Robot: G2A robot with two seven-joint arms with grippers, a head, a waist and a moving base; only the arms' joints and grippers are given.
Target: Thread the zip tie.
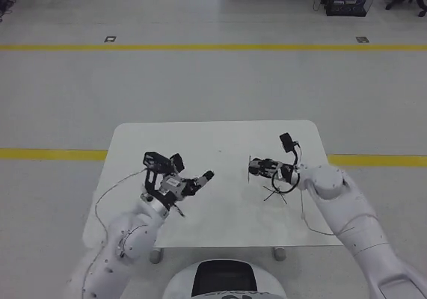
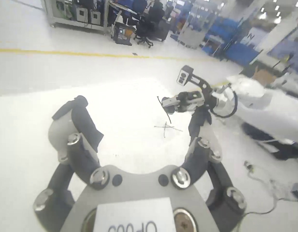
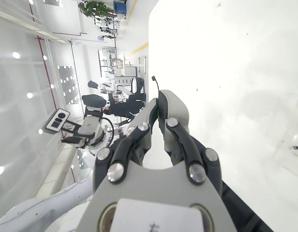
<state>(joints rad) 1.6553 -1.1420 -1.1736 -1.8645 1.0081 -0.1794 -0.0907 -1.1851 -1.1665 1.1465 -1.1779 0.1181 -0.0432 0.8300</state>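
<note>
Right jaws pinch zip tie (image 3: pixel 155 82) (middle seemingly hidden).

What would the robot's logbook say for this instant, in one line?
right jaws: shut on zip tie, above table | left jaws: open, empty | spare zip ties: lying on table | threading: not yet done
</note>
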